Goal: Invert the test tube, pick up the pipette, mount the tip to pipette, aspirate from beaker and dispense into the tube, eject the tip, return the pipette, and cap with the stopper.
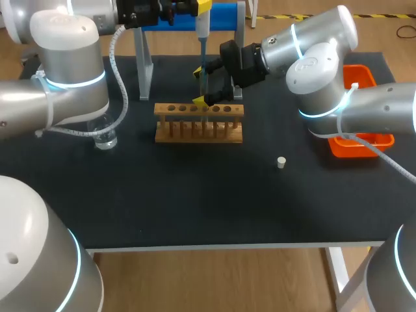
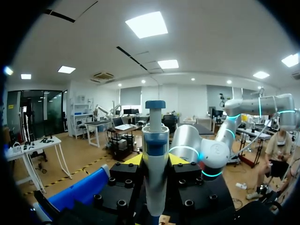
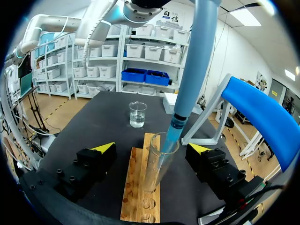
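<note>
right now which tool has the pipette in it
The left tool, shut on the pipette; the right tool stands open either side of the test tube, gripping nothing.

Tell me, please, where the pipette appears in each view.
Head view: pipette upright at top centre, above the wooden rack.
Left wrist view: upright between the fingers of the left gripper.
Right wrist view: its blue shaft ahead of the right gripper, tip in the test tube.
Shared landmark: the blue stand bar.
</note>
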Controlling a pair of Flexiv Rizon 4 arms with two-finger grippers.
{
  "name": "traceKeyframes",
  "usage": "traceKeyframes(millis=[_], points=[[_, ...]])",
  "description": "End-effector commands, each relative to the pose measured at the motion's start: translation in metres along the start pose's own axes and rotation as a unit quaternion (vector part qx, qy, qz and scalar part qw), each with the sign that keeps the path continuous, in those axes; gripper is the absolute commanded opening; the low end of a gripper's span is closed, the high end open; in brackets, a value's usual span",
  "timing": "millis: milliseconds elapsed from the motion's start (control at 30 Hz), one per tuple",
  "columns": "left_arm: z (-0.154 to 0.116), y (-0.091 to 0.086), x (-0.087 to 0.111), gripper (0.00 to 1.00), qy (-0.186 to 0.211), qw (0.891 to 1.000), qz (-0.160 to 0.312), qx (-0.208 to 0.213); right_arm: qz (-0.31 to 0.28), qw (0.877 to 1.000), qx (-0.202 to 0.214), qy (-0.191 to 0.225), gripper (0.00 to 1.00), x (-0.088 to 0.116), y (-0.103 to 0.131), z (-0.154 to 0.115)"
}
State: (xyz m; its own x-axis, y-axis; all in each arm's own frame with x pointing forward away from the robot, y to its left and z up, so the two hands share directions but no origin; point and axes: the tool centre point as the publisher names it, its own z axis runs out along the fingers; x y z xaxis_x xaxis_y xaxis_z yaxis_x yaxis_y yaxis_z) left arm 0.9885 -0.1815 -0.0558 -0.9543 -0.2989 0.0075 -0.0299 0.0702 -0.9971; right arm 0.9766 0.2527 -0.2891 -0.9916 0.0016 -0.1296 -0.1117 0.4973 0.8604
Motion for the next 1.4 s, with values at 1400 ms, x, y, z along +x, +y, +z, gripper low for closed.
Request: traceKeyframes(millis=[1400], points=[[0.006,0.021,0.003,0.00,-0.003,1.000,-0.019,0.003,0.000,1.000,0.002,0.002,1.00,-0.001,0.001,-0.001]])
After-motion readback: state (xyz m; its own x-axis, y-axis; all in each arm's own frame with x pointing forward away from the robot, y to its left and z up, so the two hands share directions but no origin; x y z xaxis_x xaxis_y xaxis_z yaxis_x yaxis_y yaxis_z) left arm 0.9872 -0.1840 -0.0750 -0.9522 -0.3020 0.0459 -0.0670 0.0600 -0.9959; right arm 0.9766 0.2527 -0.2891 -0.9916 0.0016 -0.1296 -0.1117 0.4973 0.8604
